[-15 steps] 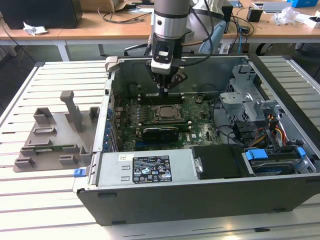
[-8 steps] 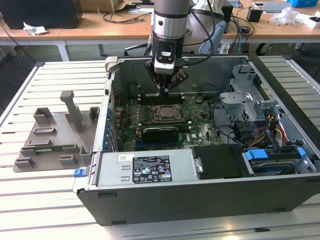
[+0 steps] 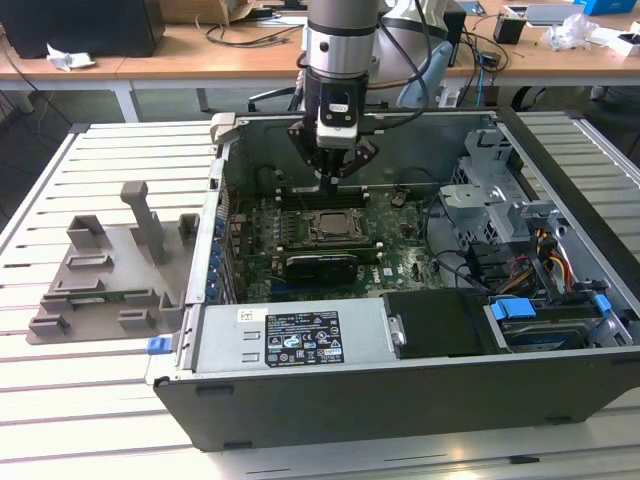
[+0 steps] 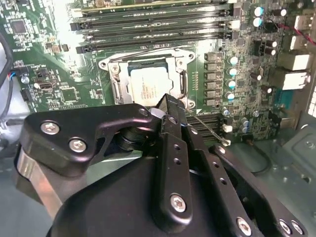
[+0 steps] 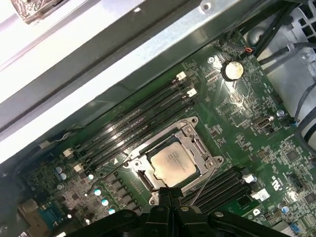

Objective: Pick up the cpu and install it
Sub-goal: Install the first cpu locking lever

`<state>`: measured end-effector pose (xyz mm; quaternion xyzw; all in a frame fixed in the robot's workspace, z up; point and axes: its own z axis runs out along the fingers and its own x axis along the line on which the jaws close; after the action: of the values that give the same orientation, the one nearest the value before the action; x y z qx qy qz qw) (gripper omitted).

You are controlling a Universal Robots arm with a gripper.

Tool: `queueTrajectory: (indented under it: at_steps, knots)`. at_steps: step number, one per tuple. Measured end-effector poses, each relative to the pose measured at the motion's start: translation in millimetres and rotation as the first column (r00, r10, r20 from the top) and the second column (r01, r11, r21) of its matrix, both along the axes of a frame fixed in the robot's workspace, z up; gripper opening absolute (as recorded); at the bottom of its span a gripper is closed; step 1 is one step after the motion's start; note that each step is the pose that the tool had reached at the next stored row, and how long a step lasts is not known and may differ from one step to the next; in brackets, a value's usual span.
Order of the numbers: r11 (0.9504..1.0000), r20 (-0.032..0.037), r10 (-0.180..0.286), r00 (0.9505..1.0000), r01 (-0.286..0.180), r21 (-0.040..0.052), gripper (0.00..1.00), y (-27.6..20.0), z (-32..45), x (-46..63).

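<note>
The cpu (image 5: 172, 166), a flat square chip with a dull silver metal lid, sits inside the metal-framed socket (image 5: 193, 139) on the green motherboard (image 5: 247, 106); in the second wrist view the same cpu (image 4: 148, 89) lies within its shiny steel frame, with thin wire latch levers running alongside. The gripper (image 3: 334, 178) hangs above the board, just beyond the socket (image 3: 334, 226) in the exterior view, holding nothing; its black matte fingers (image 4: 173, 116) meet at the tips (closed, nothing between them). Long black memory slots (image 5: 138, 123) run in parallel rows beside the socket, and a round silver coin battery (image 5: 232, 70) sits farther off. The board lies in an open grey steel computer case (image 3: 400, 395) resting on a ribbed pale tabletop (image 3: 100, 390). On the exterior view's left, a grey plastic fixture tray (image 3: 110, 275) with upright posts lies on the tabletop just beside the case.
</note>
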<state>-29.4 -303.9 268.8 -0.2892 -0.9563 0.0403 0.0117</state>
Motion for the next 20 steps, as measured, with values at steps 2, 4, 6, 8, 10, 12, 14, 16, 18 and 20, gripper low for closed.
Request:
queueTrajectory:
  at_steps: [2,4,6,8,10,12,14,16,18,20]
  knots:
    - [0.9997,0.0,0.024,0.9997,-0.024,0.0,0.11,0.0,0.0,0.0]
    - [0.9987,0.0,0.052,0.9987,-0.052,0.0,0.11,0.0,0.0,0.0]
    - [0.9972,0.0,0.075,0.9972,-0.075,0.0,0.11,0.0,0.0,0.0]
    - [0.9958,0.0,0.092,0.9958,-0.092,0.0,0.11,0.0,0.0,0.0]
    - [0.9941,0.0,0.108,0.9941,-0.108,0.0,0.11,0.0,0.0,0.0]
    - [0.9914,0.0,0.131,0.9914,-0.131,0.0,0.11,0.0,0.0,0.0]
    - [0.9875,0.0,0.158,0.9875,-0.158,0.0,0.11,0.0,0.0,0.0]
    - [0.9803,0.0,0.197,0.9803,-0.197,0.0,0.11,0.0,0.0,0.0]
    - [0.9703,0.0,0.242,0.9703,-0.242,0.0,0.11,0.0,0.0,0.0]
    - [0.9659,0.0,0.259,0.9659,-0.259,0.0,0.11,0.0,0.0,0.0]
